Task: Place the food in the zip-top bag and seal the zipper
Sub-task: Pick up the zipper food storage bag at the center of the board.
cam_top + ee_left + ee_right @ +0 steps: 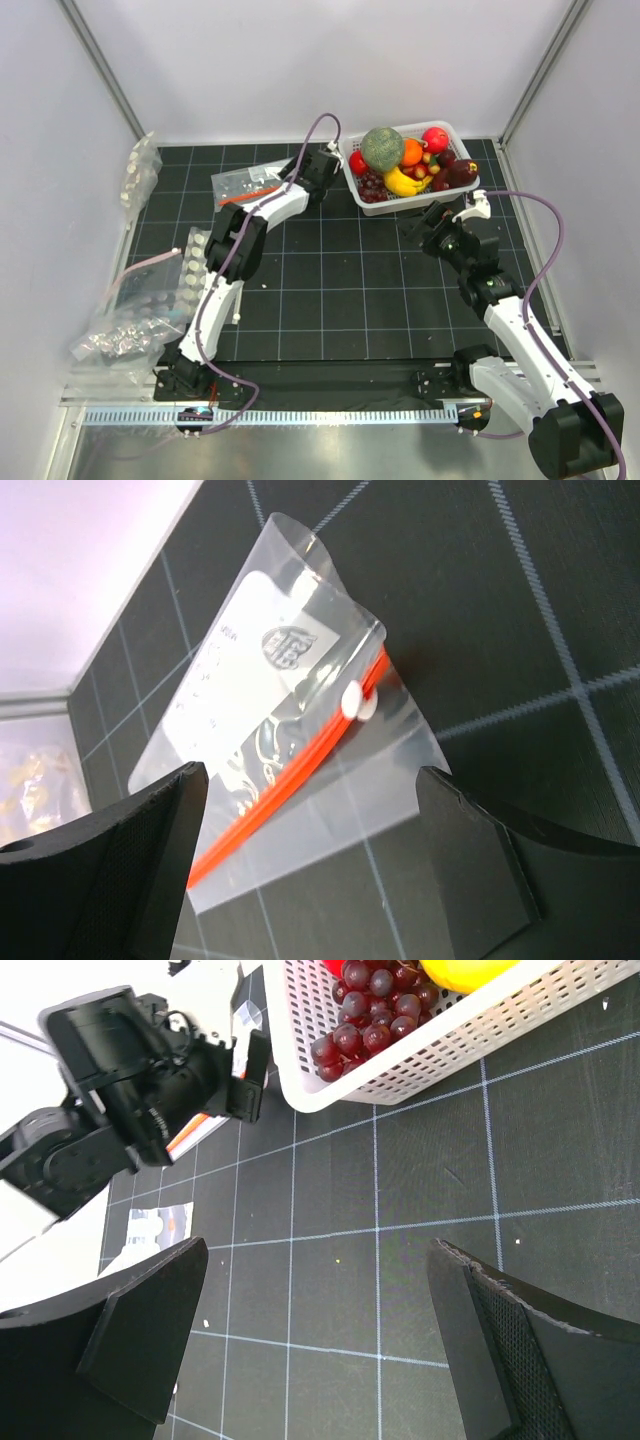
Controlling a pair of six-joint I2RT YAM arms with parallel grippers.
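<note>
The zip-top bag (pixel 248 185) lies flat on the black mat at the back left, empty, with its red-orange zipper (pixel 290 780) and a white slider (pixel 353 702). My left gripper (pixel 322 170) is open and hovers just above the mat; in the left wrist view (pixel 312 780) the bag's mouth edge lies between its spread fingers, untouched. The food, red balls (pixel 435 138) (pixel 357 162) and an orange ball (pixel 411 151), sits in the white basket (pixel 400 203). My right gripper (pixel 425 222) is open and empty over bare mat just in front of the basket (pixel 420 1060).
The basket also holds a green melon (pixel 383 147), a banana (pixel 400 183) and dark grapes (pixel 365 1010). Clear bags of white discs (pixel 140 310) pile at the left edge, one more (pixel 140 175) against the left wall. White walls enclose the mat.
</note>
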